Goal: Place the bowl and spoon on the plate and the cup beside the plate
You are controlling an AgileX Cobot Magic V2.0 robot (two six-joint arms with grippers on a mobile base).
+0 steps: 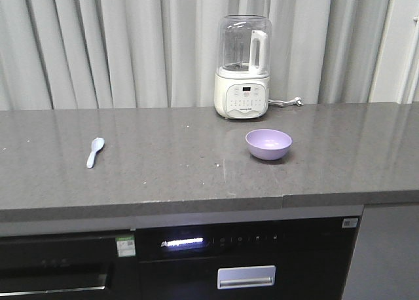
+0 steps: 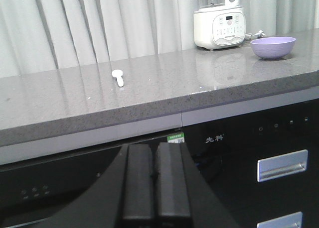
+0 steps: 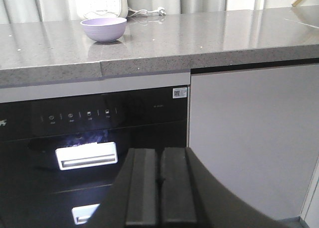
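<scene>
A lavender bowl (image 1: 268,144) stands upright on the grey countertop (image 1: 196,175), right of centre; it also shows as the bowl (image 2: 272,47) and the bowl (image 3: 103,29) in the wrist views. A pale blue spoon (image 1: 95,152) lies on the counter's left side, seen small as the spoon (image 2: 118,77) from the left wrist. The plate and the cup are out of view. My left gripper (image 2: 155,147) and right gripper (image 3: 159,151) are both shut and empty, held a little above the height of the countertop.
A white blender with a clear jug (image 1: 243,67) stands at the back of the counter, its cord (image 1: 288,103) trailing right. Curtains hang behind. Below the counter are black appliance fronts with handles (image 1: 245,276) and a grey cabinet door (image 3: 249,138).
</scene>
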